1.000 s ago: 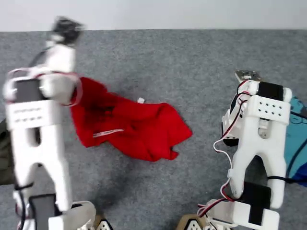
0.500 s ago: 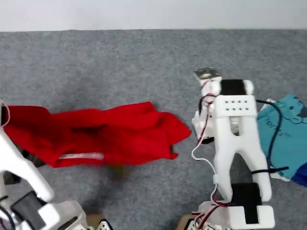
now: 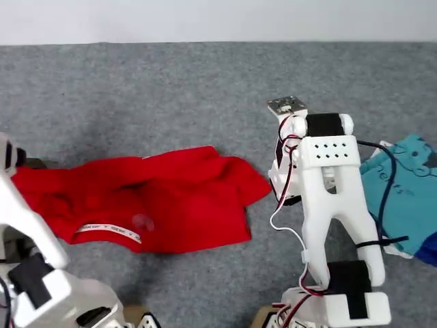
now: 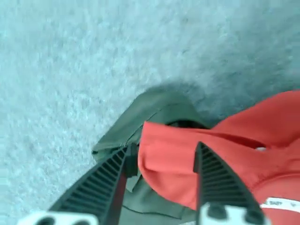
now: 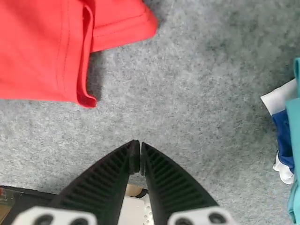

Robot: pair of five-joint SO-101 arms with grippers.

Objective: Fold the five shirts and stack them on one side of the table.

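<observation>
A red shirt (image 3: 157, 205) lies spread out across the left half of the grey table. In the left wrist view its edge (image 4: 187, 164) rests on a crumpled olive-green shirt (image 4: 140, 122). My left gripper (image 4: 166, 150) is open, with one finger on each side of that red edge. My right gripper (image 5: 139, 146) is shut and holds nothing. It hangs over bare grey felt, just off the red shirt's hem (image 5: 84, 93). The right arm (image 3: 328, 178) stands between the red shirt and a teal shirt (image 3: 410, 198).
The teal shirt (image 5: 295, 140) lies at the table's right edge with a blue and white garment (image 5: 281, 140) beside it. A bit of the olive-green shirt (image 3: 35, 164) peeks out at the far left. Bare felt stretches along the back of the table (image 3: 205, 89).
The left arm swung to the left edge and dragged the red shirt out from a crumpled heap into a wide strip. The right arm shifted left, uncovering the teal shirt.
</observation>
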